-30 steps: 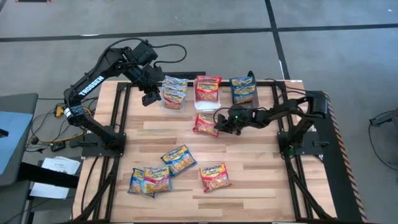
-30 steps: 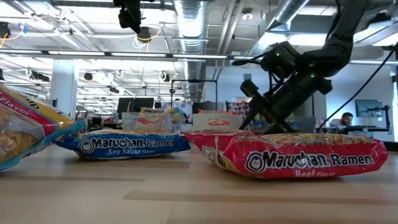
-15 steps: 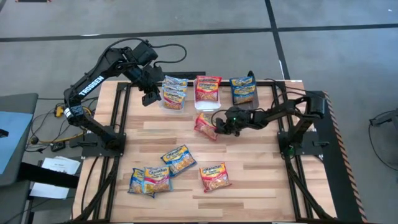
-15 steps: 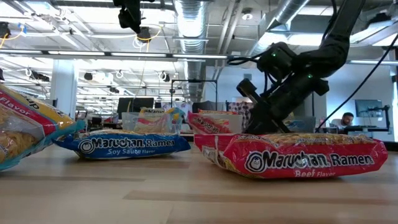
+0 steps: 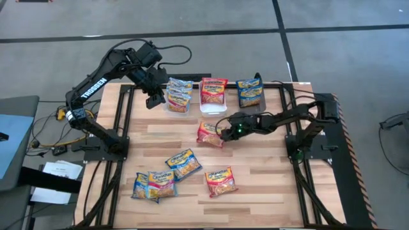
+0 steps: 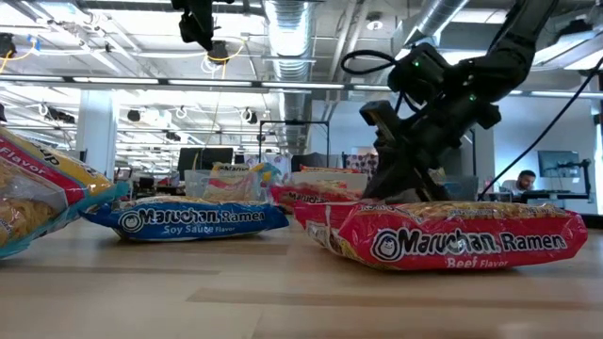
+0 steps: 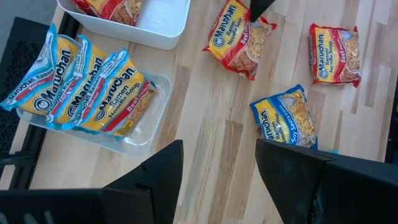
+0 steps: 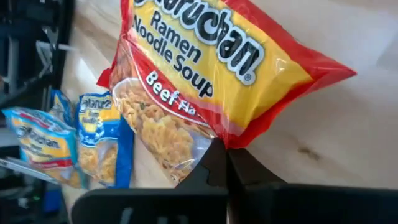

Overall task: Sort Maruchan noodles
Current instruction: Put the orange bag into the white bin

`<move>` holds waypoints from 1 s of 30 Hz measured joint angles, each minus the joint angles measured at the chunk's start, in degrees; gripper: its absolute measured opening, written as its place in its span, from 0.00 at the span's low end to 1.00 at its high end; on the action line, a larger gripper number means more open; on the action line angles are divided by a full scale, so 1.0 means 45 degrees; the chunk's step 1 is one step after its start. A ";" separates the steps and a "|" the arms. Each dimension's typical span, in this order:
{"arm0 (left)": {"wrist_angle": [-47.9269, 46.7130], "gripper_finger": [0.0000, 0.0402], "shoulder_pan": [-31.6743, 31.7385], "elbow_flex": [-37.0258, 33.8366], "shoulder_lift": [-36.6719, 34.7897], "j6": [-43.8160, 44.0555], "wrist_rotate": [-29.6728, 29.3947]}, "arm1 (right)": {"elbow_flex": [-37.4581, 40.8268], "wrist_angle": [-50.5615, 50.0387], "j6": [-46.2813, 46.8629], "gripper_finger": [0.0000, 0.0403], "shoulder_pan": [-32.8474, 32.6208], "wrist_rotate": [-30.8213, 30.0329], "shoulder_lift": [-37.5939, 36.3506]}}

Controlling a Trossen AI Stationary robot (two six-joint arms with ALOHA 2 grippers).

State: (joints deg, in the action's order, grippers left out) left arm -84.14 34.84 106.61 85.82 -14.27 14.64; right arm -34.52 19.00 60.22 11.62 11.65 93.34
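High view shows the right gripper (image 5: 223, 133) pinched shut on the edge of a red beef noodle packet (image 5: 209, 133), which hangs out from its fingertips toward the left arm's side, just short of the white bin (image 5: 213, 105) holding another red packet. The left gripper (image 5: 154, 100), open and empty, waits by the clear bin (image 5: 179, 107).

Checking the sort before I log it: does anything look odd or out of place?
Nothing spilled or torn. One beef packet hangs tilted off the table, pinched at a corner by the right gripper. Four packets lie unsorted near the table's front edge. The left gripper hovers open.
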 joint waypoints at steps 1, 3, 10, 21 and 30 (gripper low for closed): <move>0.0004 0.47 0.0001 0.0000 0.0000 0.0001 -0.0031 | -0.0069 -0.0126 -0.0314 0.01 0.0027 -0.0036 -0.0019; 0.0000 0.47 -0.0003 0.0000 0.0000 0.0001 -0.0083 | -0.0220 -0.0390 -0.1027 0.01 0.0046 -0.0064 -0.0068; -0.0193 0.47 0.0002 0.0000 0.0000 -0.0002 -0.0121 | -0.1148 -0.1396 -0.3412 0.01 0.0168 -0.0042 -0.0068; -0.0496 0.47 0.0000 0.0000 0.0000 -0.0110 -0.0399 | -0.3544 -0.4468 -0.7268 0.01 0.0695 -0.0045 -0.0087; -0.0492 0.47 -0.0001 0.0000 0.0000 -0.0115 -0.0394 | -0.5854 -0.6697 -0.9846 0.01 0.1760 -0.1725 -0.0092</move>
State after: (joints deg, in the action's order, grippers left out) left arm -86.35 34.84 106.61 85.82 -14.79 12.86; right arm -60.86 -11.13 15.92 19.55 3.88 92.92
